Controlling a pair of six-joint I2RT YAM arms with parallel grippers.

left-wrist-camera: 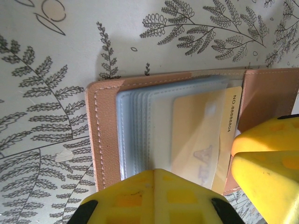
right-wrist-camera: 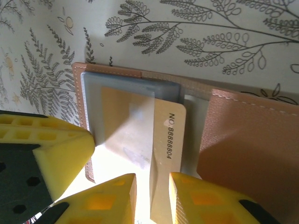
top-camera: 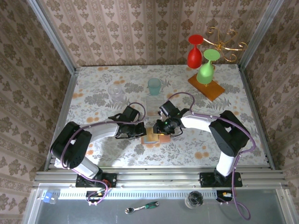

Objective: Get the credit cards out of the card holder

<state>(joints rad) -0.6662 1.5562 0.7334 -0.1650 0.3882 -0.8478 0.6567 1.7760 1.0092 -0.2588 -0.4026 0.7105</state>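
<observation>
card holder (right-wrist-camera: 243,140) open; right tool (right-wrist-camera: 152,182) part open at orange-gold card (right-wrist-camera: 168,135); left tool (left-wrist-camera: 154,191) together

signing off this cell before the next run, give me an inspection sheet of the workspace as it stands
surface: floral tablecloth, flat, no spills seen
job's things: card holder lies open between the arms; gold card sticks partly out of its grey sleeves
clutter: teal cup, clear glass, wooden slab under a rack with a red goblet and a green goblet, all at the far side
grippers: left gripper jaws shut, pressing on the sleeves; right gripper jaws part open at the gold card
cables: purple cable looped along each arm
surroundings: wallpapered walls; wrench and jar on the ledge before the bases
</observation>
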